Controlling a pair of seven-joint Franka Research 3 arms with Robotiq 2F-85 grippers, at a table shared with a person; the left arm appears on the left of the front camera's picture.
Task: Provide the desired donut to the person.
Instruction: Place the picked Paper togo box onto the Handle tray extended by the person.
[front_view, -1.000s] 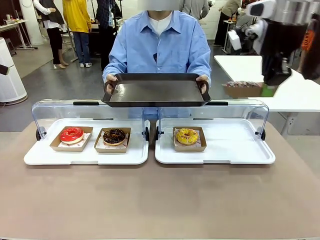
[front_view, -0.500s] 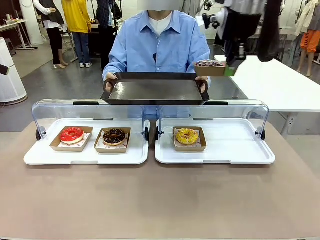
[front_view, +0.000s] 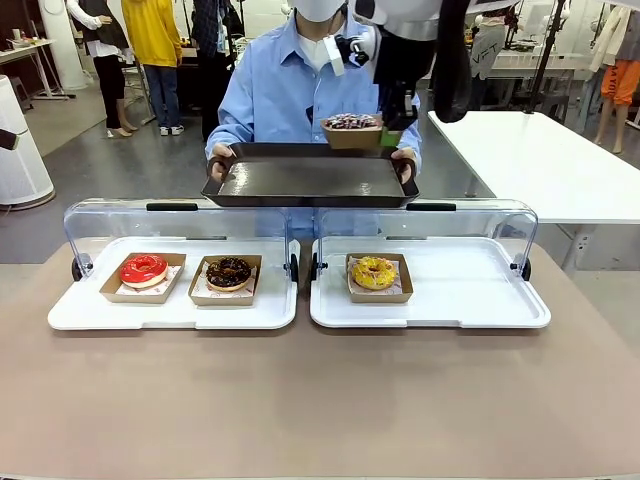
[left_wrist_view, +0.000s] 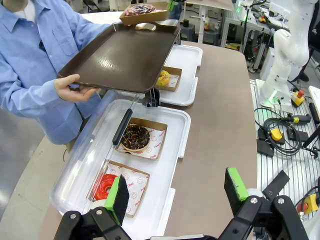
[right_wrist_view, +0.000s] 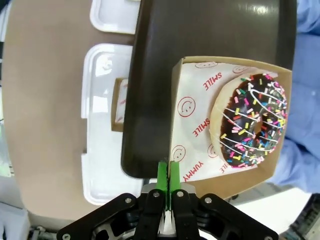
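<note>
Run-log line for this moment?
right tool: shut on sprinkle donut box | box: above tray | left tool: open | person: holding tray

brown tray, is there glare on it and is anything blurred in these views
Front view: the tray carries a soft pale sheen, edges sharp. Left wrist view: a brighter glare patch near its middle. Right wrist view: the sprinkled donut and its box print are crisp, no motion blur.

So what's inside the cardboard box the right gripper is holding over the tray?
A chocolate-iced donut with coloured sprinkles, lying on white paper printed with red smileys. The donut covers the paper beneath it and much of the floor of the box, so those parts can't be seen.
</note>
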